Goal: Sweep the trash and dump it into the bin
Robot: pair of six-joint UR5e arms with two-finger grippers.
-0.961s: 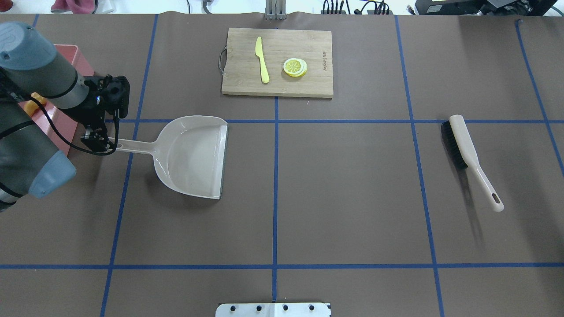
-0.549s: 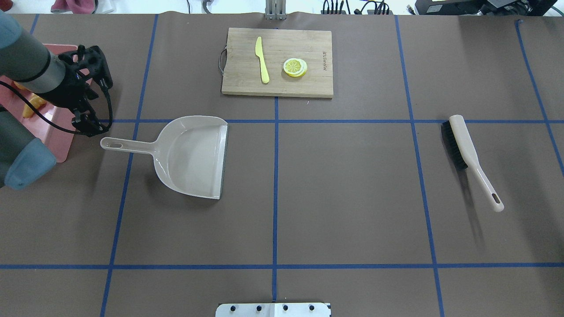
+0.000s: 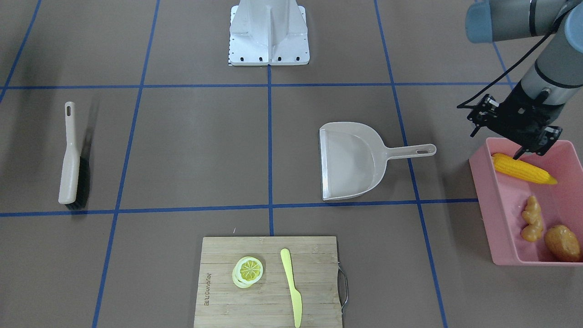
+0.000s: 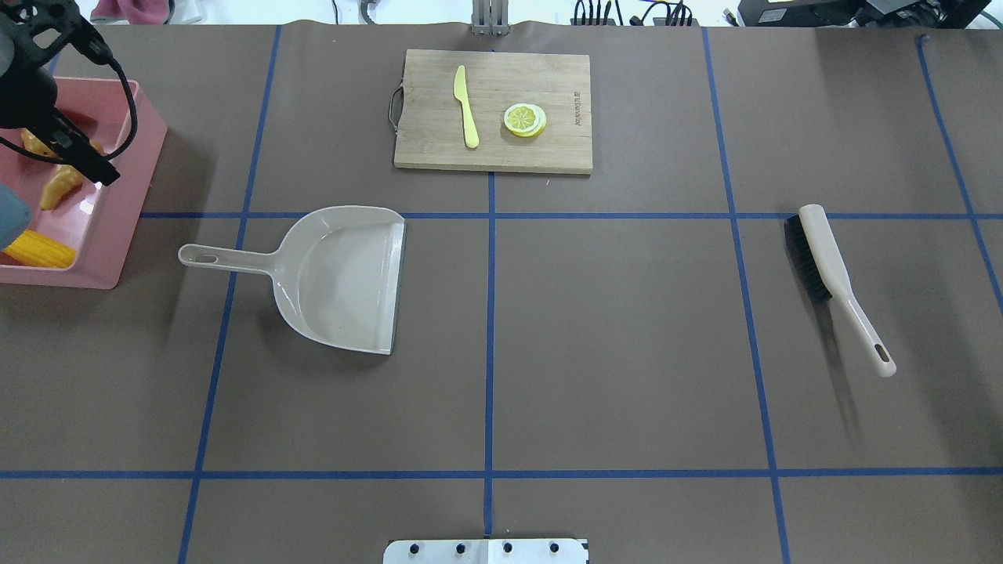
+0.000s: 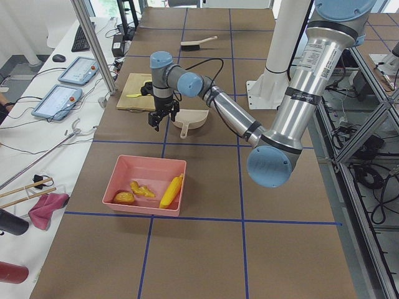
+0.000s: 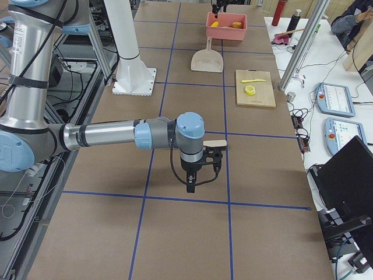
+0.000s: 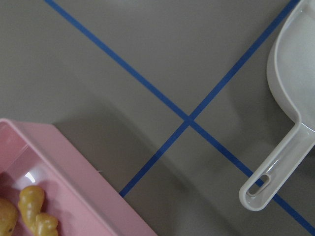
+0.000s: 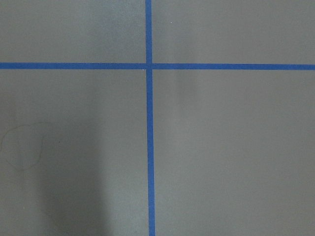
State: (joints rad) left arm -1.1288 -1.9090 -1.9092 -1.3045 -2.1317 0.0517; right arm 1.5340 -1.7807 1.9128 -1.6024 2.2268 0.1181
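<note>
Brown paper covers the table, gridded with blue tape. Bin sits at the table's left end, toward the far edge from the robot, and all three pieces of trash lie inside it: corn cob along the robot-side wall, ginger root mid-tub, potato in the far corner just beside the ginger.

Left gripper hangs raised by the bin's robot-side rim, above the corn cob's end – fingers apart, holding nothing.

Right gripper points down over bare paper toward the table's right end, fingers apart.

Dustpan lies flat and empty, handle toward the bin, not touching it. Brush lies near the right end. Cutting board at the far edge carries lemon slices and knife
</note>
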